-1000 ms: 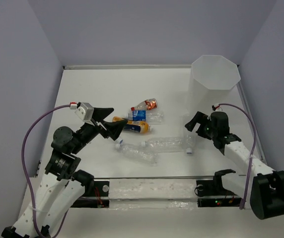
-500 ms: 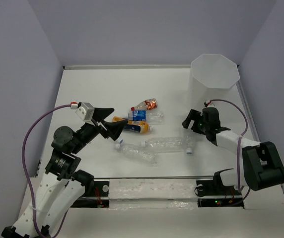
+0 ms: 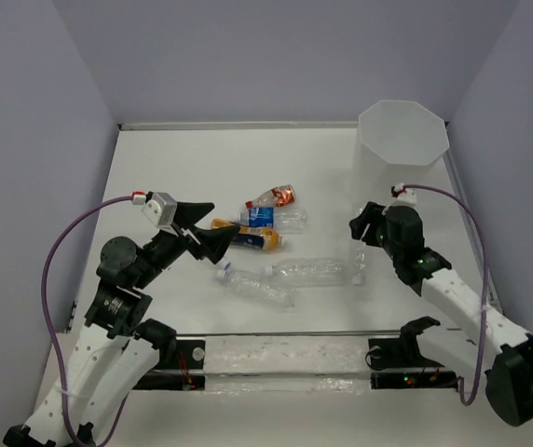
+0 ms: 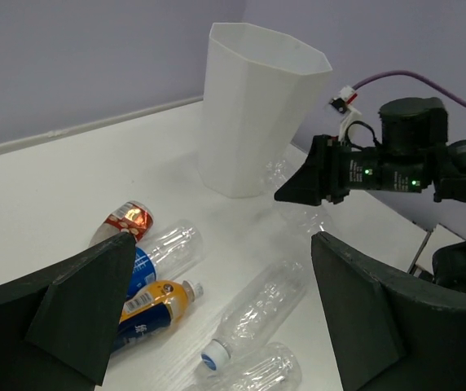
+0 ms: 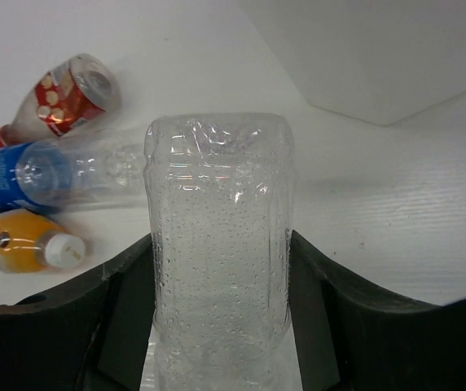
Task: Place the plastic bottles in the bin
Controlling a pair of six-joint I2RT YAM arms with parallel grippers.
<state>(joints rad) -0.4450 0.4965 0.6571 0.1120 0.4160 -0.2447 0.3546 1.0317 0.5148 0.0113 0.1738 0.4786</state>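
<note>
My right gripper is shut on a clear unlabelled plastic bottle, its base pointing away from the wrist camera, just left of the bin's foot. The bin stands tall, white and octagonal at the back right. On the table lie a red-labelled bottle, a blue-labelled one, an orange-labelled one, and two clear ones. My left gripper hangs open above and left of the pile, holding nothing.
Grey walls enclose the white table on three sides. A clear rail runs along the near edge between the arm bases. A purple cable loops off the left arm, and another off the right.
My right gripper has gone from open to shut on the clear bottle beside the bin, and the right arm has shifted slightly. The left arm has not moved.
</note>
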